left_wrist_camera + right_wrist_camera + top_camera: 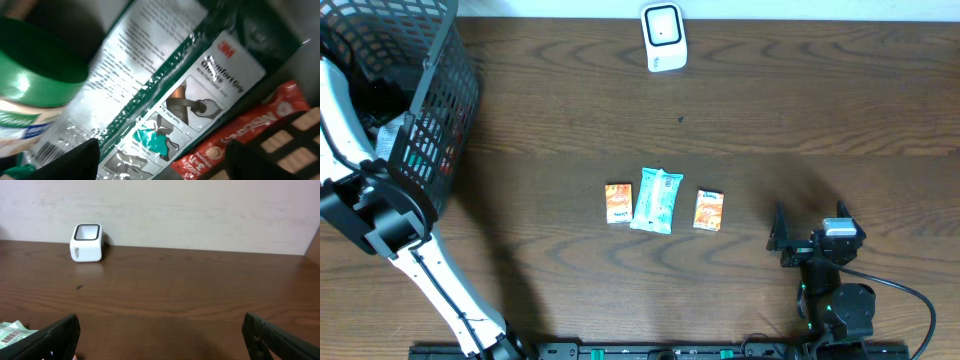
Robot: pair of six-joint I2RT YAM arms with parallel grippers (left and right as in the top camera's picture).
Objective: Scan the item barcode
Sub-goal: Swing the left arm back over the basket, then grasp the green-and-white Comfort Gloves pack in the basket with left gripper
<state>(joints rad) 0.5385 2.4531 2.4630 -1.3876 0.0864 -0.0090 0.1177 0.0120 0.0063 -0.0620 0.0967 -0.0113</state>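
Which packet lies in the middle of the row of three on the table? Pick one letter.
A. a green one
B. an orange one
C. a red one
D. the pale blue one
D: seen from overhead, the pale blue packet lies between the basket-side orange packet and the other orange packet.

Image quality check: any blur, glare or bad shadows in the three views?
Left wrist: too close, soft at the edges, green lid smeared, glare streaks on the glove packet. Overhead: sharp, even light, soft arm shadows on the table. Right wrist: sharp, scanner clear, no glare.
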